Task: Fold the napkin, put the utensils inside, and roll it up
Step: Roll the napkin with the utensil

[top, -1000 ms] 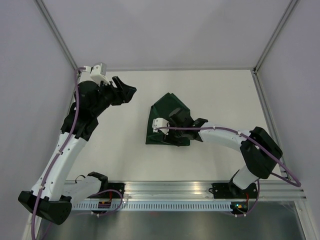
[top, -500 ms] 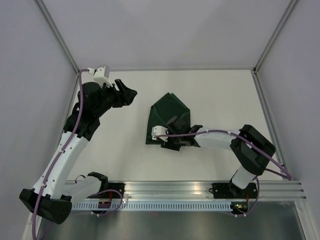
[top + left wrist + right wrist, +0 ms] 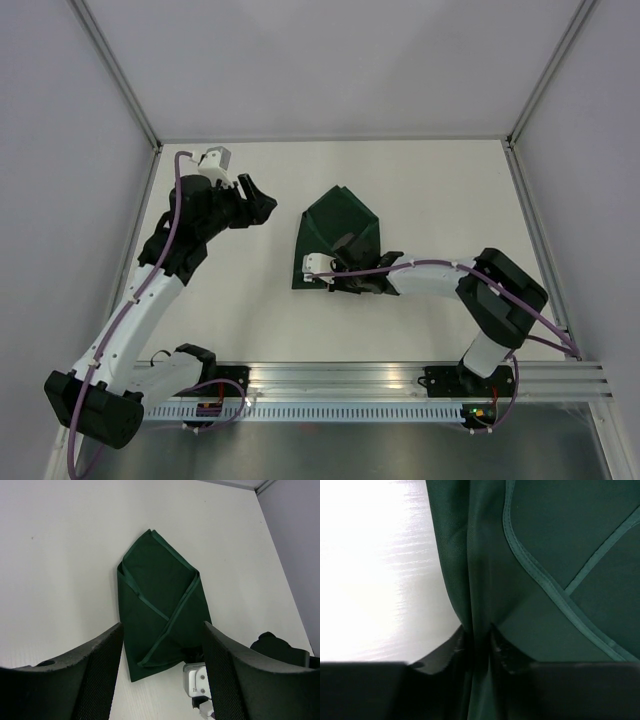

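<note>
Right claw [image 3: 476, 641] pinches the napkin [image 3: 155, 605] (folded, layered).

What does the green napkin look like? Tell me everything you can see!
The napkin is a dark green cloth with a slight shine and stitched hems. It is folded into a pointed shape, with flaps crossing over each other. It lies mostly flat on the white table, its point aimed away from the robot. At its near edge the right claw is closed on a pinched-up ridge of the cloth. Nothing else touches it.
</note>
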Available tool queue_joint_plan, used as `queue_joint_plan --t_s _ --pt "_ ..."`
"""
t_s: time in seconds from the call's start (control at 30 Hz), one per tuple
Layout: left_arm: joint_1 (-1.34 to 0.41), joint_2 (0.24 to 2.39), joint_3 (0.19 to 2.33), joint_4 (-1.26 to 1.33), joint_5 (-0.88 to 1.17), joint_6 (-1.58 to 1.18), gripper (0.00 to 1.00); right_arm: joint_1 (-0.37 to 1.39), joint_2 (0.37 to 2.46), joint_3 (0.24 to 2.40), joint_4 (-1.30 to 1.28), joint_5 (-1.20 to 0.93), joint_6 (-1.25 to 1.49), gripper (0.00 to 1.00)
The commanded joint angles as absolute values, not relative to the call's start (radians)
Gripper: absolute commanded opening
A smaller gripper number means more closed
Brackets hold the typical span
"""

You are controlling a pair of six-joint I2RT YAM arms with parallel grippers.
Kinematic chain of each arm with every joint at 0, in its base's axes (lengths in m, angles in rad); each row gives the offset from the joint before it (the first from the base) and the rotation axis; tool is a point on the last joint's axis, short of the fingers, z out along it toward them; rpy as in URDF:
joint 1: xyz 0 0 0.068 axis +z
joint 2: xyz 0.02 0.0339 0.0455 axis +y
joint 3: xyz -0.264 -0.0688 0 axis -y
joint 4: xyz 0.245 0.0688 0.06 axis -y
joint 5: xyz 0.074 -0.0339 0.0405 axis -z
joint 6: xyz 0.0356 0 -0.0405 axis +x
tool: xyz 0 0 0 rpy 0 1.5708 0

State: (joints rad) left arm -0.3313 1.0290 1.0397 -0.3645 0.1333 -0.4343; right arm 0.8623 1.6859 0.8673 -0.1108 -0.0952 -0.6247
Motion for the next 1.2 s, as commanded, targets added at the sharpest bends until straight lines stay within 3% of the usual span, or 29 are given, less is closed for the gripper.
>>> queue_joint_plan --t_s 0.0,0.3,0.53,0.9,1.03,1.17 --pt "-0.328 1.009 1.029 -0.308 0.15 -0.385 0.68 0.865 1.735 0.882 -0.182 -0.086 -0.644 0.26" --pt "-0.33 0.983 0.963 -0.229 0.193 -0.373 0.68 0.856 1.789 0.948 -0.33 -0.182 -0.653 0.12" --pt "-0.351 0.945 0.902 -0.129 0.219 -0.339 0.62 0.784 1.835 1.066 -0.494 -0.349 -0.657 0.09" --pt "-0.569 0.858 0.688 0.148 -0.027 -0.198 0.48 0.637 1.994 1.275 -0.745 -0.56 -0.695 0.08" --pt "-0.587 0.801 0.56 0.307 -0.032 -0.169 0.41 0.612 2.036 1.31 -0.791 -0.591 -0.709 0.07" --pt "-0.614 0.791 0.456 0.442 0.015 -0.091 0.47 0.598 2.06 1.336 -0.821 -0.598 -0.715 0.07"
